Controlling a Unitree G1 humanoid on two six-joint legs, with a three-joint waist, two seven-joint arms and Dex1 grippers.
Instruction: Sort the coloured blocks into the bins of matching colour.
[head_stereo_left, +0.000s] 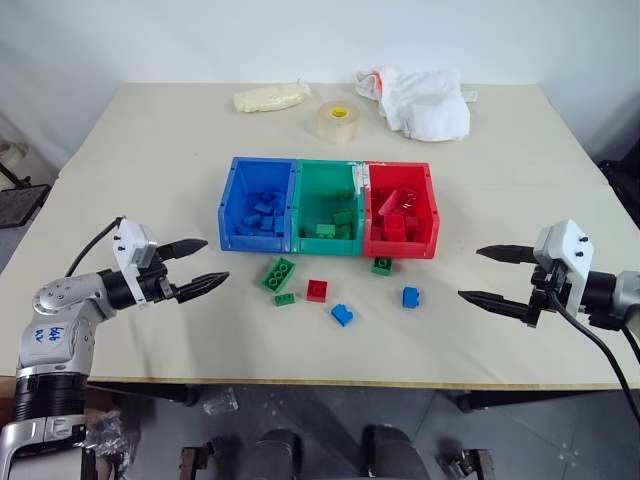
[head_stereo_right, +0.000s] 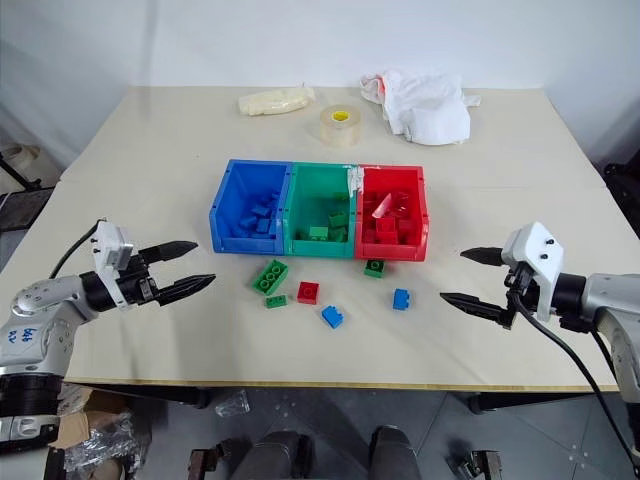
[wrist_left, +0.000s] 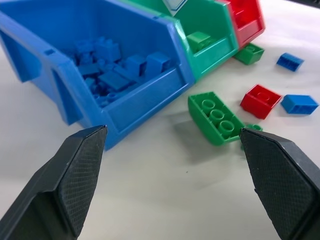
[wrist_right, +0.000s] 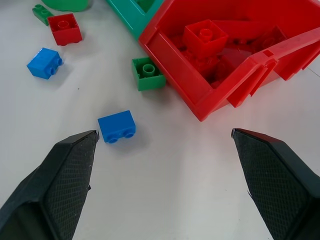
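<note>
Three joined bins stand mid-table: blue (head_stereo_left: 228, 208), green (head_stereo_left: 326, 245) and red (head_stereo_left: 400, 248), each holding bricks of its own colour. In front of them several loose blocks lie on the table: a long green one (head_stereo_left: 279, 274), a small green one (head_stereo_left: 285, 299), a red one (head_stereo_left: 317, 290), two blue ones (head_stereo_left: 342, 314) (head_stereo_left: 410, 297), and a green one (head_stereo_left: 382, 266) against the red bin's front. My left gripper (head_stereo_left: 217, 260) hovers open left of the long green block. My right gripper (head_stereo_left: 469, 272) hovers open right of the blue block (wrist_right: 117, 126). Neither holds anything.
At the back of the table sit a roll of clear tape (head_stereo_left: 338, 122), a crumpled white cloth (head_stereo_left: 425, 100) and a pale bag (head_stereo_left: 268, 97). The table's front edge (head_stereo_left: 330, 382) runs just below the loose blocks.
</note>
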